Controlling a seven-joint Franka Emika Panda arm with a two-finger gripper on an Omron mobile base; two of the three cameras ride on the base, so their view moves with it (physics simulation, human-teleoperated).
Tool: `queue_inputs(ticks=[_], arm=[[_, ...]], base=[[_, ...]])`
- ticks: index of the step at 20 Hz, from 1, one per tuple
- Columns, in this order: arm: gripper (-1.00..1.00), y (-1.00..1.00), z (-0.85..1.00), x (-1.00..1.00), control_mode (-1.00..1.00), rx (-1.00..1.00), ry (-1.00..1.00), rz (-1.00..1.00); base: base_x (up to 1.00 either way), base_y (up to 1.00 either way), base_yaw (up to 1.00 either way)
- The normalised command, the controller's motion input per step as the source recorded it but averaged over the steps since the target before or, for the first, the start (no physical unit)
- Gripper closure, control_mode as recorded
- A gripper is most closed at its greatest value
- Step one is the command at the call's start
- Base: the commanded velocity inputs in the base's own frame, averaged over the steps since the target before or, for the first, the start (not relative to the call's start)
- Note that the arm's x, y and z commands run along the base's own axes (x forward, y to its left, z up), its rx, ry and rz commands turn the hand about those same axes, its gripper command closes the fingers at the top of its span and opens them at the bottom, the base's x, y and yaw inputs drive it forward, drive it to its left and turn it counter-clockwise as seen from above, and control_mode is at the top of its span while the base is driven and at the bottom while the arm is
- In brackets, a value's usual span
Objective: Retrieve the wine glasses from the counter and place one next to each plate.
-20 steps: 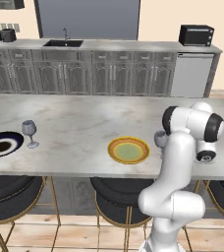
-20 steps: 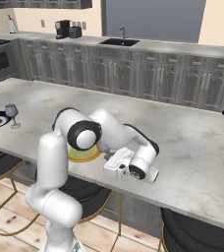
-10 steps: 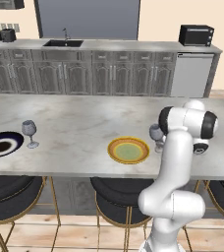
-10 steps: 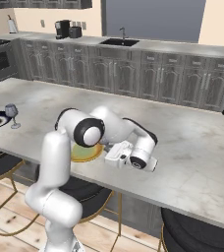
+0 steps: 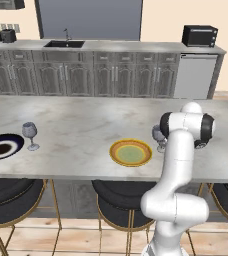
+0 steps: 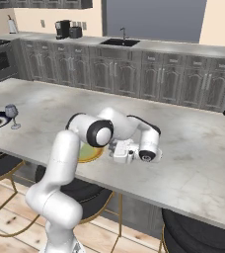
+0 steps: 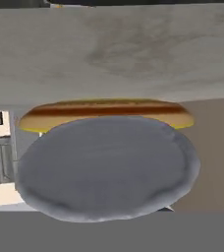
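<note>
Gripping a glass [image 5: 158,136] at the island, the gripper [image 6: 115,150] is sitting clamped on it, mostly hidden. In the left base view, that glass is peeking out at the arm's 9 o'clock edge, its right side covered by the white arm, just at 3 o'clock of the yellow plate [image 5: 131,152]. Far at 9 o'clock, a second glass [image 5: 30,135] is standing beside the navy plate [image 5: 1,148], which the frame edge is cutting off.

From the right base view, the arm is covering most of the yellow plate [image 6: 87,154]; the held glass is impossible to pick out.

Through the hand view, a grey rounded glass surface [image 7: 106,170] is blocking the fingertips, with the plate rim [image 7: 106,114] at 12 o'clock.
</note>
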Motion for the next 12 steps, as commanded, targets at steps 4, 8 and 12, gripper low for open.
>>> queue_inputs(ticks=[4, 8, 12], arm=[[1.0, 0.0, -0.13, 0.0, -1.0, -0.07, -0.06, 0.11], [1.0, 0.0, -0.19, 0.0, -1.0, -0.07, -0.04, 0.07], [1.0, 0.05, -0.23, 0.0, -1.0, -0.06, -0.04, 0.03]], base=[[0.0, 0.0, 0.0], [0.0, 0.0, 0.0], [0.0, 0.0, 0.0]])
